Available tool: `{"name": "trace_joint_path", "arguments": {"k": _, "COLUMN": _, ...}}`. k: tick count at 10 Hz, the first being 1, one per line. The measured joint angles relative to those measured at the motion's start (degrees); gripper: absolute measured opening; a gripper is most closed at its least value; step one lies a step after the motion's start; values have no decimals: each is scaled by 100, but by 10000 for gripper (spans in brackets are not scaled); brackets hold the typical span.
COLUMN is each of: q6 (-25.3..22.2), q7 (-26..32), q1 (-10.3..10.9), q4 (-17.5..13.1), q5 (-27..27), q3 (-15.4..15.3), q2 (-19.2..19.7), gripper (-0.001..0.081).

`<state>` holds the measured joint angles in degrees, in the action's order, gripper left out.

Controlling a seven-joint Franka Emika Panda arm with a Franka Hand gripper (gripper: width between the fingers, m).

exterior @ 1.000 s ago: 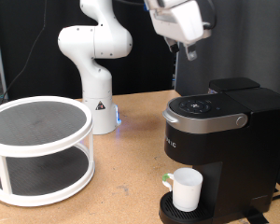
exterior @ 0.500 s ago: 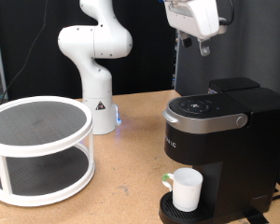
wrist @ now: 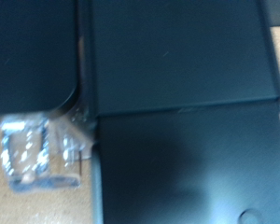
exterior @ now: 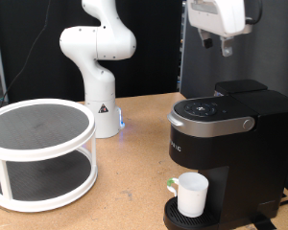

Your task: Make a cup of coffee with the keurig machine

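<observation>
The keurig machine (exterior: 235, 153) stands at the exterior view's right, black, with its lid down and the silver-grey handle (exterior: 242, 124) at the front. The cup (exterior: 191, 195), a white mug, stands upright on the drip tray (exterior: 179, 218) under the spout. My gripper (exterior: 218, 44) hangs in the air above the back of the machine, well apart from it and holding nothing that shows. The wrist view is blurred and filled by the machine's black top (wrist: 177, 65); no fingers show in it.
A white two-tier round rack (exterior: 40, 153) stands on the wooden table (exterior: 125, 182) at the exterior view's left. The arm's white base (exterior: 98, 67) is behind it at centre. A black panel (exterior: 194, 72) rises behind the machine. A shiny clear plastic object (wrist: 37, 149) shows in the wrist view.
My gripper has moved towards the exterior view's right, from above the machine's front lid to above its back. The cup and the machine have not moved.
</observation>
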<state>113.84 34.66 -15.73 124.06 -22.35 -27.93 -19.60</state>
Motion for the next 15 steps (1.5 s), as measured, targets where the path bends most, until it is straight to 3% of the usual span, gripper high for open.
{"name": "trace_joint_path", "arguments": {"k": 4, "q6": -4, "q7": -311, "q1": -7, "q4": -742, "q5": 153, "q3": -71, "q2": 569, "gripper": 805}}
{"name": "trace_joint_path", "arguments": {"k": 7, "q6": -113, "q7": -320, "q1": -36, "q4": -1044, "q5": 381, "q3": -59, "q2": 780, "gripper": 805}}
{"name": "trace_joint_path", "arguments": {"k": 11, "q6": -106, "q7": -265, "q1": -39, "q4": -977, "q5": 868, "q3": -58, "q2": 1010, "gripper": 805}}
{"name": "trace_joint_path", "arguments": {"k": 15, "q6": 285, "q7": 68, "q1": -61, "q4": -483, "q5": 1031, "q3": -45, "q2": 1066, "gripper": 805}}
